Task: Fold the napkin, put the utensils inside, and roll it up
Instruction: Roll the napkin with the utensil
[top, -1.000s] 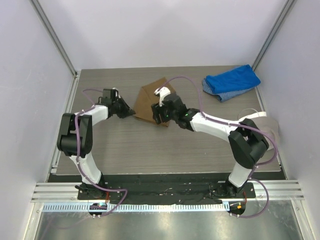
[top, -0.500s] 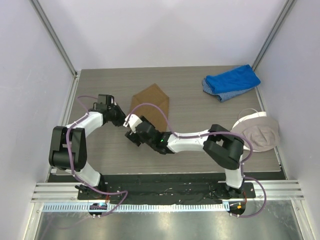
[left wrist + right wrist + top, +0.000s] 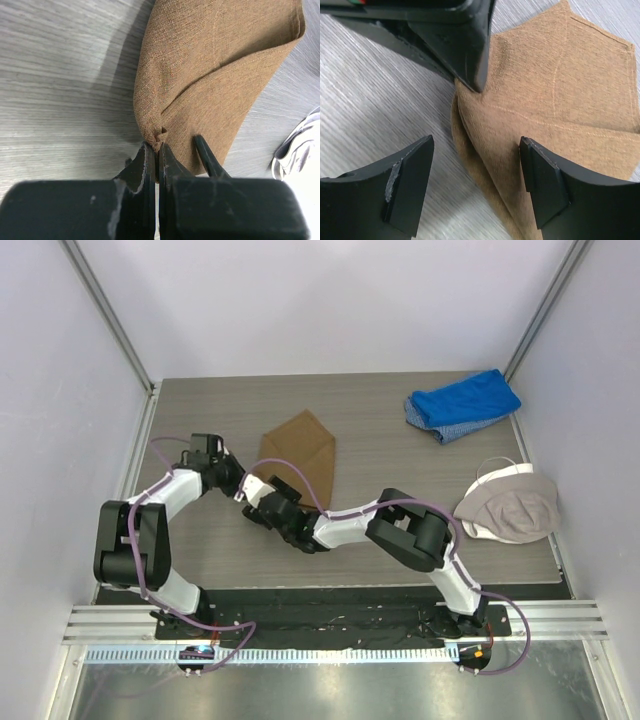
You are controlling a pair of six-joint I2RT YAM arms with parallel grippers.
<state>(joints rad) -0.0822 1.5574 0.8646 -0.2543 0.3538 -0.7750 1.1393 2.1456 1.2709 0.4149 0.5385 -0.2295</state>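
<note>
Napkin [image 3: 300,452] lies folded on the bench [image 3: 380,420], left of the middle. Left wrist view: the left jaws are clenched on its corner. Right wrist view: the right jaws are released, wide apart above this same corner.

left gripper [image 3: 154,155] pinching napkin [image 3: 215,70] corner

Pretty basic setup: a grey wood-grain tabletop [image 3: 380,440] boxed in on three sides by plain white wall panels [image 3: 330,300], with silver aluminium corner posts [image 3: 108,315]. There's a slotted metal rail [image 3: 100,623] along the near edge and a shiny steel sheet [image 3: 330,690] below that. Lighting's soft and even.
</note>
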